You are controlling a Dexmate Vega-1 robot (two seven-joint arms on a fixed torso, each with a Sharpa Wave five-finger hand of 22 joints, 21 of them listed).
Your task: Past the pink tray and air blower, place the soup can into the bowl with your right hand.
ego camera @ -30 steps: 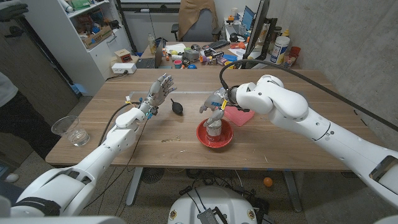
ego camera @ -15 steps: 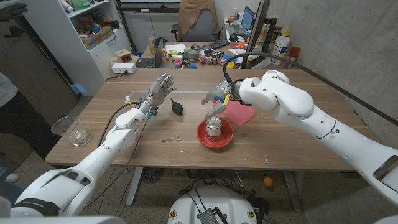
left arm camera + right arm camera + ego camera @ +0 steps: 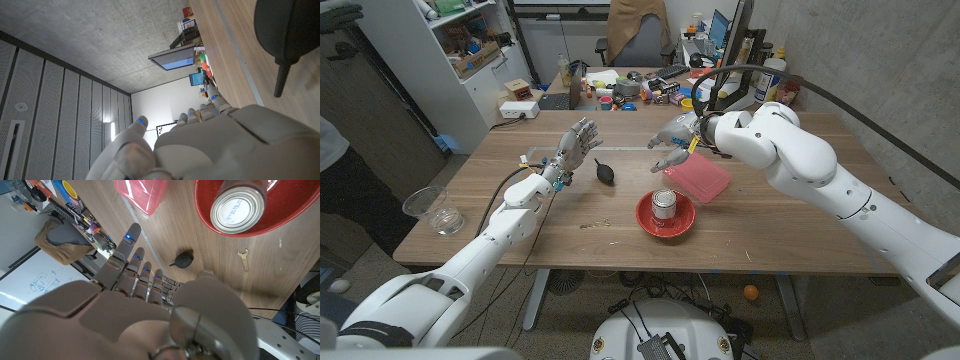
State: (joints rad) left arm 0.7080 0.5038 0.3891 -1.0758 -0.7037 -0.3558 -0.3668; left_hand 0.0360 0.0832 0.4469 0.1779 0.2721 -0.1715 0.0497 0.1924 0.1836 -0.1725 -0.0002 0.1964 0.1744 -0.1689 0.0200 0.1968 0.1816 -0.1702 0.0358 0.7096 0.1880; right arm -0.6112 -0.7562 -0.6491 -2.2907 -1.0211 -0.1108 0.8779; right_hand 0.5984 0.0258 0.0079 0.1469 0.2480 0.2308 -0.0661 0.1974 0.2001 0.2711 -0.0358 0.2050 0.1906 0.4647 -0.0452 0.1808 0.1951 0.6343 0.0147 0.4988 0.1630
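Item 1. Clear glass tumbler (image 3: 438, 210), round, near the left edge of the brown wooden worktop (image 3: 790, 235); contents cannot be told.

Item 2. Left hand (image 3: 578, 145), white and grey, raised above the worktop's left half. Fingers (image 3: 586, 130) spread apart and pointing forward, nothing between them. In the left wrist view the hand (image 3: 210, 140) is seen from behind.

Item 3. Small metal spanner (image 3: 591, 225), lying flat on the worktop between the left forearm and the bowl; also seen in the right wrist view (image 3: 243, 260).

Item 4. Black rubber air blower (image 3: 605, 171), bulb-shaped with a short nozzle, lying on the worktop just right of the left hand and apart from it. Seen too in the left wrist view (image 3: 287, 35) and the right wrist view (image 3: 184, 259).

Item 5. Red round bowl (image 3: 666, 215), on the worktop at centre, just in front of the tray. Rim visible in the right wrist view (image 3: 205, 215).

Item 6. Silver soup can (image 3: 664, 205), cylindrical, standing upright inside the red bowl, plain metal lid up (image 3: 237, 208). No hand touches it.

Item 7. Right hand (image 3: 672, 138), white and grey, in the air above and behind the bowl, well clear of the can. Fingers (image 3: 660, 164) loosely apart, partly curved downward, holding nothing. In the right wrist view the hand (image 3: 150, 310) is seen from behind.

Item 8. Pink flat tray (image 3: 696, 176), rectangular plastic, on the worktop just behind and right of the bowl, partly under the right wrist; also seen in the right wrist view (image 3: 142, 194).
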